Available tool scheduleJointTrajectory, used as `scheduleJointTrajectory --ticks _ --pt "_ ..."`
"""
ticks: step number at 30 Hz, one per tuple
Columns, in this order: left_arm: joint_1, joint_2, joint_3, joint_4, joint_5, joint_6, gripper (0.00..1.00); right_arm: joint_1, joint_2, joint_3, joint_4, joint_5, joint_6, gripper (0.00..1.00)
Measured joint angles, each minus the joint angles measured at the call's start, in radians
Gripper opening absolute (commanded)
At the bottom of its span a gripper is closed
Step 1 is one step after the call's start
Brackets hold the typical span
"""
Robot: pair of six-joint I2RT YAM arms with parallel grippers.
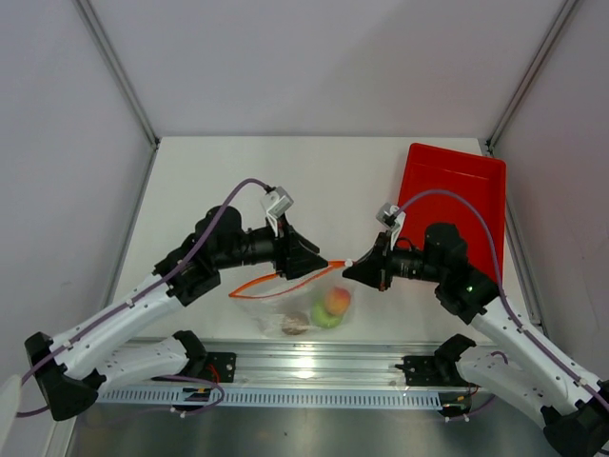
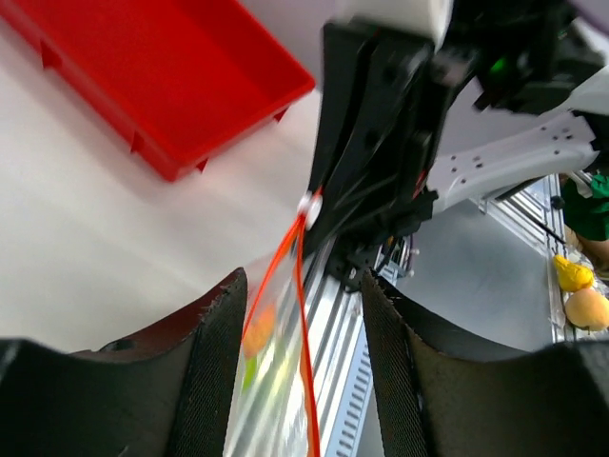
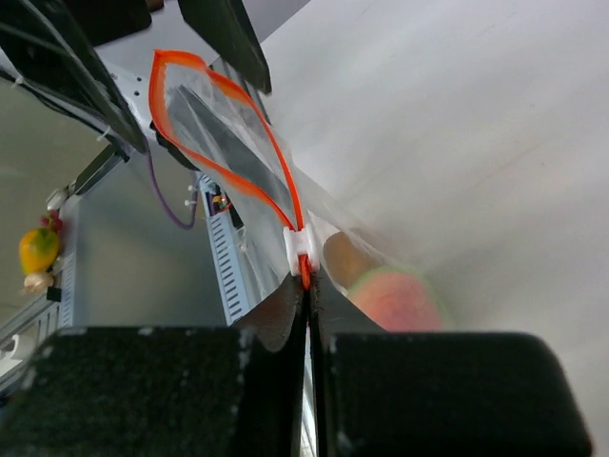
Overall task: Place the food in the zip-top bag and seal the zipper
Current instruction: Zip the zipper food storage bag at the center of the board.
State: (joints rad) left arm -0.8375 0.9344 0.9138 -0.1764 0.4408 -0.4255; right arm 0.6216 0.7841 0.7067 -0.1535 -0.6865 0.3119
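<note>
The clear zip-top bag [image 1: 285,307] lies near the table's front edge, its orange-red zipper [image 1: 276,286] lifted and its mouth gaping. Inside sit the peach [image 1: 336,300], the green apple [image 1: 326,320] and the brown lump [image 1: 295,327]. My right gripper [image 1: 352,269] is shut on the zipper's right end [image 3: 304,271], just below the white slider [image 3: 301,246]; the peach [image 3: 395,300] shows through the plastic beside it. My left gripper [image 1: 319,262] is open, its fingers [image 2: 214,371] standing either side of the two zipper strips [image 2: 304,333] without touching them.
A red tray [image 1: 455,195] stands at the back right, also visible in the left wrist view [image 2: 171,76]. The metal rail [image 1: 314,362] runs along the near edge, just below the bag. Grey walls enclose the table on three sides.
</note>
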Motion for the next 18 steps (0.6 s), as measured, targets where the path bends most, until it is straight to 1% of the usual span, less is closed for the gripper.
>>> scheduleJointTrajectory --ticks 3,6,9,15,17,18 --pt "0.000 0.048 0.057 0.032 0.020 0.009 0.49 0.002 0.021 0.000 0.003 -0.030 0.012 0.00" --pt "0.000 0.080 0.064 0.056 0.042 0.010 0.43 0.014 0.029 0.000 0.002 -0.041 0.027 0.00" --pt "-0.001 0.111 0.064 0.066 0.055 0.010 0.41 0.030 0.028 0.000 0.003 -0.045 0.037 0.00" --pt "-0.016 0.140 0.064 0.081 0.069 0.010 0.42 0.044 0.028 0.000 0.012 -0.045 0.059 0.00" --pt "-0.024 0.145 0.064 0.086 0.069 0.010 0.44 0.045 0.029 0.000 0.016 -0.045 0.063 0.00" --pt "-0.029 0.147 0.064 0.087 0.069 0.011 0.47 0.045 0.029 0.000 0.019 -0.045 0.066 0.00"
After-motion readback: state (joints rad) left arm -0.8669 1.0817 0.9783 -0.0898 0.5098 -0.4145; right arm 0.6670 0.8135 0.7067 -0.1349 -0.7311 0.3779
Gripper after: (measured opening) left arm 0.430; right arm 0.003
